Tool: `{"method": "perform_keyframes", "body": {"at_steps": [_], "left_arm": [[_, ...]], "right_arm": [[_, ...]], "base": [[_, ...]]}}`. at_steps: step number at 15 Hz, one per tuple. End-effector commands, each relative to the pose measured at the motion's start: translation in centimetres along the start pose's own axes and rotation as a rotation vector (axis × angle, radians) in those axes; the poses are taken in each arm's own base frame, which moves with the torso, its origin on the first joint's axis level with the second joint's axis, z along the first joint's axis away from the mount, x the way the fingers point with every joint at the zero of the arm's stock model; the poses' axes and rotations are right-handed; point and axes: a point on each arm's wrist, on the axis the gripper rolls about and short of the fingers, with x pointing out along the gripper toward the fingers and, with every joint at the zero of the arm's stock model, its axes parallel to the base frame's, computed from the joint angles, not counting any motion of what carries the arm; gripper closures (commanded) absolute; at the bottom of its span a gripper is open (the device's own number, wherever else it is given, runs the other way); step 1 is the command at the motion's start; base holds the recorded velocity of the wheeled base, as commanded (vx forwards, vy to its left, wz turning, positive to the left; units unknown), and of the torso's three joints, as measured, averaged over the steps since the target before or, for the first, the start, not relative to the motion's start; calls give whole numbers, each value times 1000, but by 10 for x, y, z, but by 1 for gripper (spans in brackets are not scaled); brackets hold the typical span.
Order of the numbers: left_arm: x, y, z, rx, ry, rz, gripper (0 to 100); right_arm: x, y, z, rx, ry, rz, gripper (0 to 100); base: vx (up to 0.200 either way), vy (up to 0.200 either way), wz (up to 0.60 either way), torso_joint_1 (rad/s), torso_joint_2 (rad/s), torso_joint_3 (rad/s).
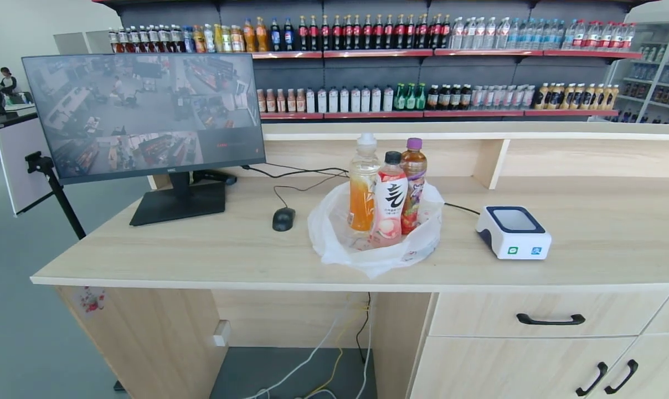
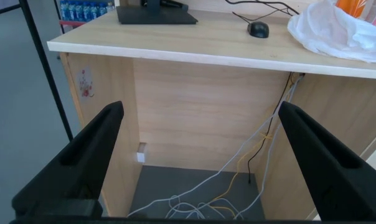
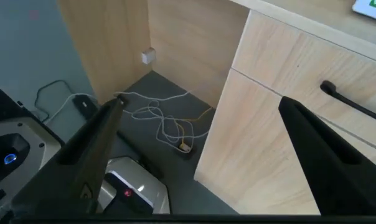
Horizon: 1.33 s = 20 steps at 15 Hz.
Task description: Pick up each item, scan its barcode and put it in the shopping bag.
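1. Counter (image 1: 589, 233): pale wood-grain laminate with a flat top and a raised ledge along the far edge.
2. Shopping bag (image 1: 334, 238): thin, crinkled white plastic. It sits slumped open at the middle of the counter top, rim rolled down.
3. Three plastic bottles stand upright inside the bag, touching one another.
   - Left: orange juice bottle (image 1: 362, 194), clear, with a white cap.
   - Near middle: pink-labelled bottle (image 1: 390, 208) with a black cap.
   - Far right: reddish bottle (image 1: 414, 183) with a purple cap.
4. Barcode scanner (image 1: 513, 231): white rounded box with a sloped window framed in dark blue. It sits right of the bag, apart from it.
5. Mouse (image 1: 283, 218): black, oval, left of the bag. Further left is a monitor (image 1: 143, 113), a flat panel on a square black stand.
6. Left gripper (image 2: 200, 112): black wedge-shaped fingers spread wide with nothing between them. It is low before the counter's open recess, where white and yellow cables (image 2: 263, 143) hang.
7. Right gripper (image 3: 200, 102): fingers likewise wide and empty. It is low in front of a drawer front (image 3: 287, 112) with a black bar handle (image 3: 356, 102).
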Motion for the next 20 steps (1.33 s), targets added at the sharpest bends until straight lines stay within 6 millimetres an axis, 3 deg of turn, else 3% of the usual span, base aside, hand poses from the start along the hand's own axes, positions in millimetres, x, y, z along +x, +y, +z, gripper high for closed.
{"method": "perform_keyframes", "body": {"at_steps": [1, 8, 20], "left_arm": [[0, 0, 0, 0, -1, 0, 0], [0, 0, 0, 0, 0, 0, 0], [0, 0, 0, 0, -1, 0, 0]], "right_arm": [[-5, 1, -11, 95, 46, -310, 0], [-14, 5, -14, 88, -73, -393, 0], [-14, 7, -14, 109, -77, -498, 0]], "base": [[0, 0, 0, 0, 0, 0], [0, -200, 0, 6, 6, 1], [0, -200, 0, 1, 6, 3]]}}
